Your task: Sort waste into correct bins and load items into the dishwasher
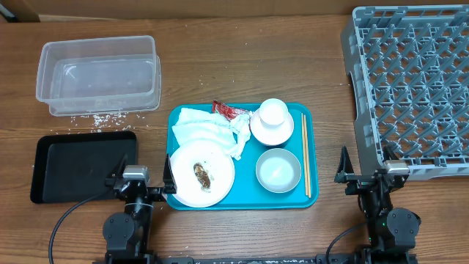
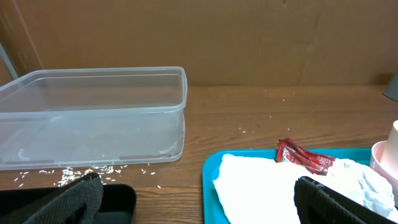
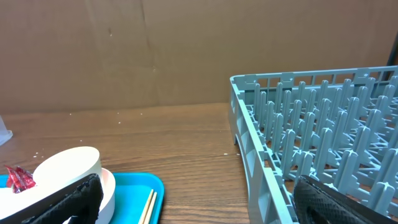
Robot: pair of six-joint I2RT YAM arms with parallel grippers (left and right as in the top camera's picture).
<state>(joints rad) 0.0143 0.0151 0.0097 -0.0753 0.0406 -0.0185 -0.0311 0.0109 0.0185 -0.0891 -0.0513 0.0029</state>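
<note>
On the teal tray, a white plate [image 1: 201, 174] carries a brown scrap [image 1: 202, 176]. Crumpled napkins [image 1: 209, 130] and a red wrapper [image 1: 229, 111] lie behind it. An upturned cup sits in a bowl [image 1: 272, 121], with a second bowl [image 1: 278, 170] in front and chopsticks [image 1: 305, 154] along the right rim. Rice grains [image 1: 102, 117] lie scattered between the clear tub [image 1: 99, 73] and the black tray [image 1: 80, 167]. The grey dish rack [image 1: 414, 88] stands at the far right. My left gripper [image 1: 143, 176] is open between the black tray and the plate. My right gripper [image 1: 366, 172] is open by the rack's near corner.
The teal serving tray [image 1: 242, 202] fills the table's middle. A strip of bare wood separates its right edge from the rack. A brown cardboard wall [image 2: 249, 37] closes the far side. Both arm bases stand at the near table edge.
</note>
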